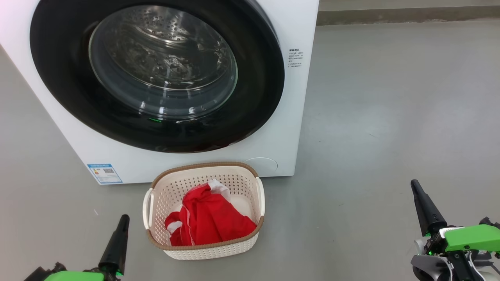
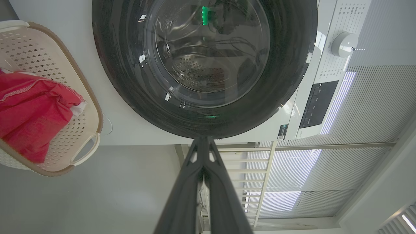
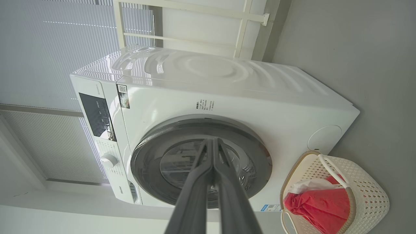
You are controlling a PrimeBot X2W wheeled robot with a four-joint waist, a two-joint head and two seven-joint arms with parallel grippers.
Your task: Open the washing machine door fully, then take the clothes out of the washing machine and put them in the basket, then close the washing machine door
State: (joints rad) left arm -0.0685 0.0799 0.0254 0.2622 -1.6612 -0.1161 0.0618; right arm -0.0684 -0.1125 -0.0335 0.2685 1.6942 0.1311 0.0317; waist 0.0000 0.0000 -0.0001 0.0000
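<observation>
Looking done: washing machine door (image 1: 162, 66) is closed, clothes (image 1: 211, 220) in basket (image 1: 203, 166) at 3 o'clock from the nearer left end effector (image 1: 124, 218), it and right end effector (image 1: 414, 183) both pinched together, empty.

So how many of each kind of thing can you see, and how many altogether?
Washer: 1
Door: 1
Basket: 1
Clothes bundle, red: 1
Tools: 2, left tool and right tool
Total: 6
</observation>
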